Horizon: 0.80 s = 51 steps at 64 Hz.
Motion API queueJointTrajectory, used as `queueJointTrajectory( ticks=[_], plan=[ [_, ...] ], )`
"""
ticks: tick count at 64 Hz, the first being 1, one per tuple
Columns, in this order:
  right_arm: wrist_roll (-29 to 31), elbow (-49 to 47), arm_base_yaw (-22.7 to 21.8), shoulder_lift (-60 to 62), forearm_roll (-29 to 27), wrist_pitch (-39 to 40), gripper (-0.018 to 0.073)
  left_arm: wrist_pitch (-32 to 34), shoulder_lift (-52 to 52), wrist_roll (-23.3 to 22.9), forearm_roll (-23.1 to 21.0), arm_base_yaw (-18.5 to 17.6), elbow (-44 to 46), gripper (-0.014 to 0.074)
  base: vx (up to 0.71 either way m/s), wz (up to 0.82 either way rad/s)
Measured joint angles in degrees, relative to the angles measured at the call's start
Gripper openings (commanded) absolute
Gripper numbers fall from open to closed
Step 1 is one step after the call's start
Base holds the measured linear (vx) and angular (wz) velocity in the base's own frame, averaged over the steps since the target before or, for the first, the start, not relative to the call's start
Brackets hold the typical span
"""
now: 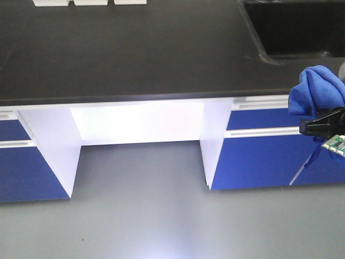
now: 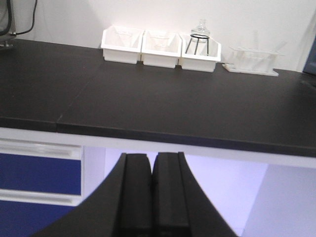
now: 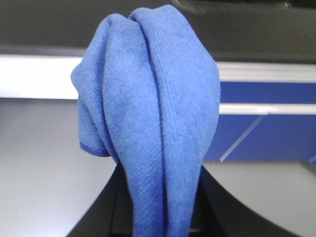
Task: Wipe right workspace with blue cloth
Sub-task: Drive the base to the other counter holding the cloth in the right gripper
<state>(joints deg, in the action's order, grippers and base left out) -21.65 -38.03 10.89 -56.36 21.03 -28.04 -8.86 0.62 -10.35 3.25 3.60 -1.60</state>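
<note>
The blue cloth (image 3: 148,118) is bunched into a tall upright wad that fills the middle of the right wrist view. My right gripper (image 3: 160,197) is shut on its lower part. In the front view the blue cloth (image 1: 315,89) shows at the right edge, in front of the counter's edge, with the right gripper (image 1: 307,125) just under it and a thin strip dangling below. My left gripper (image 2: 153,165) is shut with nothing between its fingers, below the counter's front edge. The right workspace is out of view.
Ahead is a black countertop (image 1: 135,48) with a sink basin (image 1: 296,24) at its far right. White trays (image 2: 160,47), a glass flask (image 2: 200,32) and a rack (image 2: 252,61) line its back. Blue cabinets (image 1: 259,162) flank a knee gap above the grey floor (image 1: 161,226).
</note>
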Motion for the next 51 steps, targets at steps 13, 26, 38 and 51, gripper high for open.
queueJointTrajectory(
  ticks=[13, 26, 38, 51],
  plan=[
    [0.0, 0.0, 0.0, 0.0, 0.0, 0.0, 0.0000, 0.0, 0.0, 0.0, 0.0, 0.0, 0.0, -0.0006, -0.34, -0.21],
    [0.0, 0.0, 0.0, 0.0, 0.0, -0.2, 0.0000, 0.0, 0.0, 0.0, 0.0, 0.0, 0.0, -0.0006, -0.30, -0.31],
    [0.0, 0.0, 0.0, 0.0, 0.0, -1.2, 0.0000, 0.0, 0.0, 0.0, 0.0, 0.0, 0.0, -0.0006, -0.25, -0.52],
    [0.0, 0.0, 0.0, 0.0, 0.0, -1.6, 0.0000, 0.0, 0.0, 0.0, 0.0, 0.0, 0.0, -0.0006, -0.21, -0.75]
  ],
)
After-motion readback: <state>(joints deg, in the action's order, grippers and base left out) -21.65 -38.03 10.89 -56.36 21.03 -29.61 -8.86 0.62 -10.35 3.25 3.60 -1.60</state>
